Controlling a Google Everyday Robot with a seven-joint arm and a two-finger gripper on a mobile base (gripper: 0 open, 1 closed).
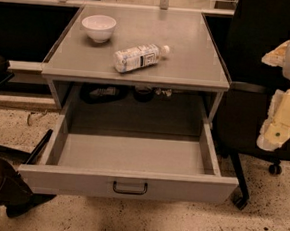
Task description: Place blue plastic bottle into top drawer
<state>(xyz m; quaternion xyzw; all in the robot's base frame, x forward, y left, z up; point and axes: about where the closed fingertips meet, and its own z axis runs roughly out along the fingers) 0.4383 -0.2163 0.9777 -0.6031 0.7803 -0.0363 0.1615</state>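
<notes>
The blue plastic bottle (139,57) is clear and whitish with a white cap and a pale label. It lies on its side on the grey table top (189,66), cap pointing right. The top drawer (69,179) is pulled fully out below the table, and its inside holds nothing. Its dark bar handle (130,187) sits at the centre of the front panel. My gripper (280,123) is a pale yellowish-white shape at the right edge, well right of the table and apart from the bottle and the drawer.
A white bowl (99,27) stands at the table's back left. A black office chair (269,72) with castors (238,200) stands just right of the table. A person's leg and shoe (1,189) are at the lower left. Dark items (104,92) lie behind the drawer under the top.
</notes>
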